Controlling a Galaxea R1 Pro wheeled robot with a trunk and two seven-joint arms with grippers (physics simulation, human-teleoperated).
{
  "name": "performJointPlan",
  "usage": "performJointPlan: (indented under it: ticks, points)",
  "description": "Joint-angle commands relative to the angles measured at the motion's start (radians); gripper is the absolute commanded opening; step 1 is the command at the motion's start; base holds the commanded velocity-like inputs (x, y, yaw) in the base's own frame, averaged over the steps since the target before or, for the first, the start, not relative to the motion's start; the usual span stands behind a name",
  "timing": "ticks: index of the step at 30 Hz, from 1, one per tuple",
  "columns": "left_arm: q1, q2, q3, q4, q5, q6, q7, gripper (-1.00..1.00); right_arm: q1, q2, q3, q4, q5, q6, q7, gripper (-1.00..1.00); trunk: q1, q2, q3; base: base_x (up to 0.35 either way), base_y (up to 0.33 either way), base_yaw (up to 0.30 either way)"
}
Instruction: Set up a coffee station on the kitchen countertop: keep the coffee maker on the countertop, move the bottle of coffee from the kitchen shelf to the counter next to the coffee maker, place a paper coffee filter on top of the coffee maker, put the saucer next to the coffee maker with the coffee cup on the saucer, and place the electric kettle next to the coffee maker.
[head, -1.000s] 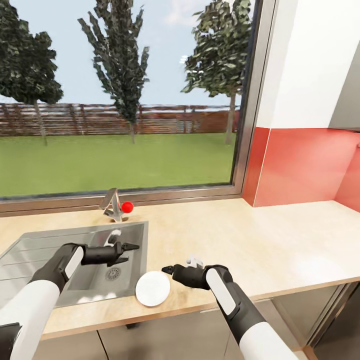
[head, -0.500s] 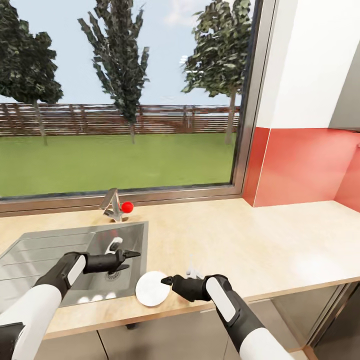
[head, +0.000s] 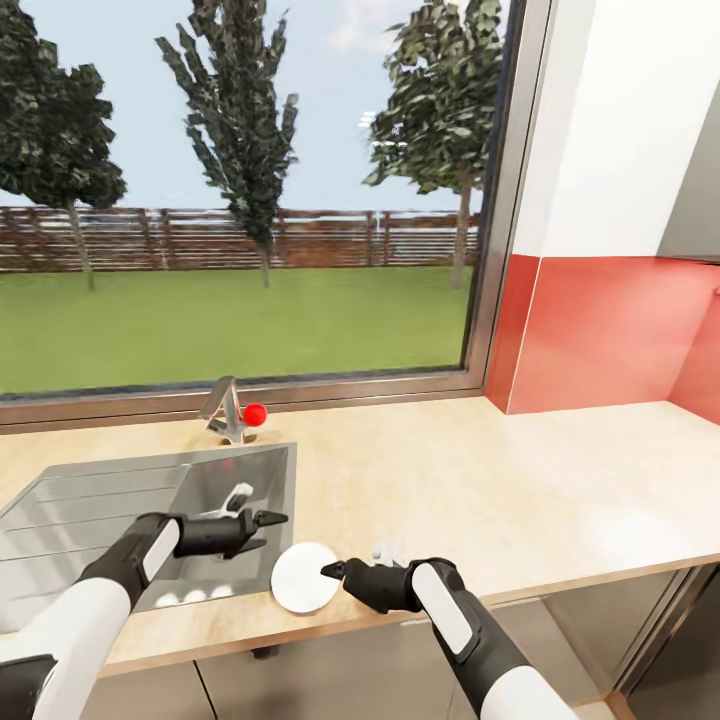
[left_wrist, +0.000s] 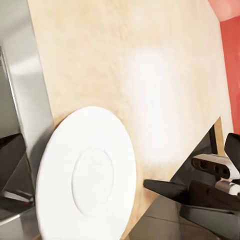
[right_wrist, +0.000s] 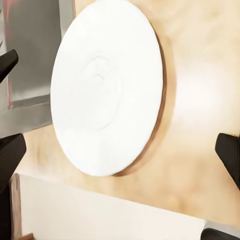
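The saucer (head: 303, 578), a small round white plate with a ringed centre, lies flat on the kitchen countertop (head: 480, 480) near its front edge, just right of the sink. My right gripper (head: 326, 572) is open at the saucer's right rim. In the right wrist view its fingers (right_wrist: 11, 155) stand wide on either side of the saucer (right_wrist: 107, 90). My left gripper (head: 272, 531) hovers open over the sink's right edge, just left of the saucer (left_wrist: 87, 175). The coffee maker, bottle of coffee, kitchen shelf, paper coffee filter, coffee cup and electric kettle are out of view.
A steel sink (head: 100, 500) with a drainboard is set into the counter at the left, with a faucet (head: 228, 412) and its red knob behind it. A large window runs along the back. A red backsplash (head: 600, 330) closes the right corner.
My right gripper has moved left and toward the counter's front, so its tip now reaches the saucer's rim. My left gripper has moved right and forward toward the saucer. The saucer has stayed put.
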Motion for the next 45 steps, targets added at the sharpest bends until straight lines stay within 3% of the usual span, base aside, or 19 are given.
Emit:
performJointPlan:
  ticks: [1,12,22,30,45]
  points:
    - [0.001,-0.001,0.003,0.0,-0.001,0.004,-0.003,1.0,0.002,0.0,0.001,0.001,0.009,0.006,-0.002,1.0,0.0,-0.001,-0.001,0.0,0.0,0.0]
    - [0.021,0.0,0.006,0.008,0.002,-0.043,-0.003,1.0,0.011,0.0,0.003,0.001,0.009,0.006,-0.002,1.0,0.0,-0.001,-0.001,0.0,0.0,0.0]
    - [0.031,-0.001,0.006,0.056,0.016,-0.053,-0.012,1.0,0.014,0.0,0.052,0.0,0.008,0.006,-0.001,1.0,0.0,-0.001,-0.001,0.0,0.0,0.0]
    - [0.032,-0.005,0.006,0.078,0.04,-0.07,-0.012,1.0,0.015,0.0,0.055,0.0,0.008,0.004,0.0,1.0,0.0,-0.001,-0.001,0.0,0.0,0.0]
    - [0.032,-0.023,0.006,0.078,0.042,-0.071,-0.012,1.0,0.015,0.0,0.054,-0.001,0.006,0.006,0.0,1.0,0.0,-0.001,-0.001,0.05,0.0,0.0]
